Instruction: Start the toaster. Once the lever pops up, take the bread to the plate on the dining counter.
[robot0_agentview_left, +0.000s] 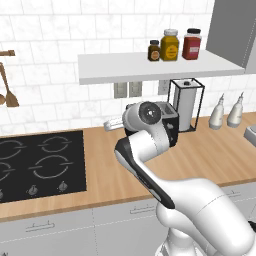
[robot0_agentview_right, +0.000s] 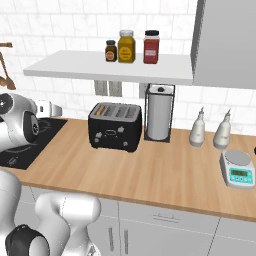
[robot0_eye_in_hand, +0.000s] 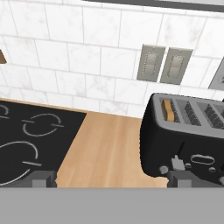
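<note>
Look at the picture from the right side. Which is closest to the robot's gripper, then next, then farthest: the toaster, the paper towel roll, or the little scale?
1. The toaster: just to the right of the open gripper, at the back of the counter.
2. The paper towel roll: in its black wire stand, right of the toaster.
3. The scale: far right, nearer the counter's front edge.

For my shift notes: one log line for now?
phase: approach | hand: open, empty | toaster: untouched | bread: in left slot

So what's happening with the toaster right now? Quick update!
Fingers open, empty, short of the toaster. Bread sits in its left slot. Nothing in the way.
</note>
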